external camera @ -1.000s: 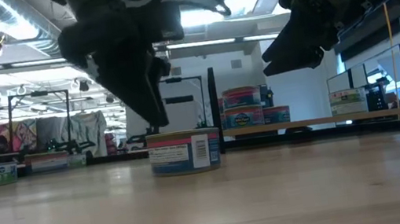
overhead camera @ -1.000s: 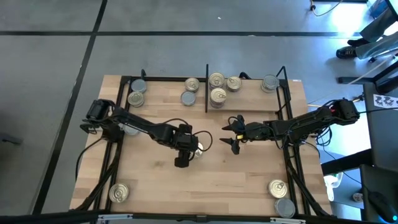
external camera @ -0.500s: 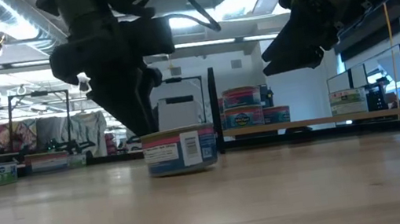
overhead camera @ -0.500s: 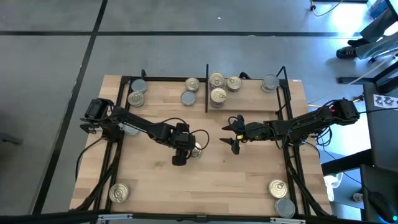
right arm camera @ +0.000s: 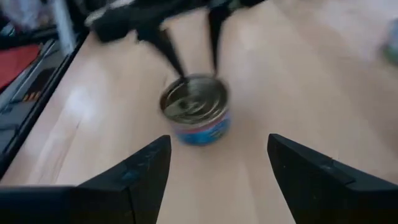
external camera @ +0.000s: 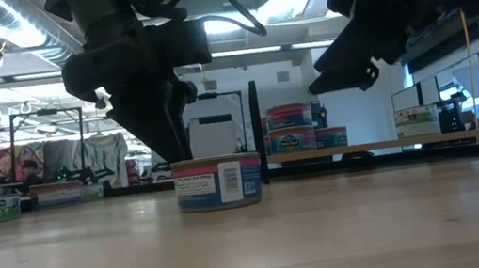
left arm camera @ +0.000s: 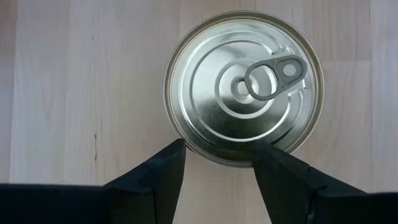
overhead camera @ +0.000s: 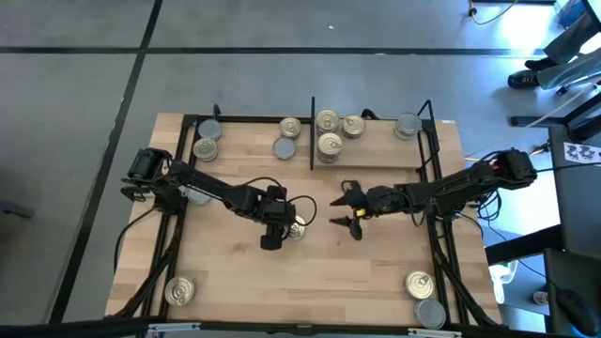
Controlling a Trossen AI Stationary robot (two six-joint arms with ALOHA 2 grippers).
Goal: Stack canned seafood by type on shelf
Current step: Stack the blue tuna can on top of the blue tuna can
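Note:
A tin with a silver pull-tab lid (overhead camera: 298,228) stands upright on the wooden table, mid-table; its label shows in the low view (external camera: 218,183). My left gripper (overhead camera: 285,228) comes down on it from above, open by a narrow gap, with both fingertips over the lid's edge (left arm camera: 217,146). My right gripper (overhead camera: 341,209) hovers part open to the tin's right, above the table, facing the tin (right arm camera: 196,109). The shelf (overhead camera: 376,158) runs along the far edge, and tins stand in both bays beside the black divider (overhead camera: 312,131). My left gripper points down at the tin's rim (left arm camera: 214,160), one fingertip (left arm camera: 174,155) on either side of a short stretch of it. The tin stands upright on the table. Whether the fingertips touch the rim I cannot tell.
Shelf tins: left bay (overhead camera: 208,130), (overhead camera: 204,148), (overhead camera: 290,127), (overhead camera: 285,147); right bay (overhead camera: 327,120), (overhead camera: 352,125), (overhead camera: 329,144), (overhead camera: 407,125). More tins stand at the near corners (overhead camera: 178,291), (overhead camera: 419,283), (overhead camera: 430,313). Black frame bars run down both table sides.
My left gripper has come lower at the tin and shifted slightly toward the table's left. The tin has turned a little on the table, its label now facing differently in the low view. My right gripper has moved toward the tin, to the table's left, and turned slightly.

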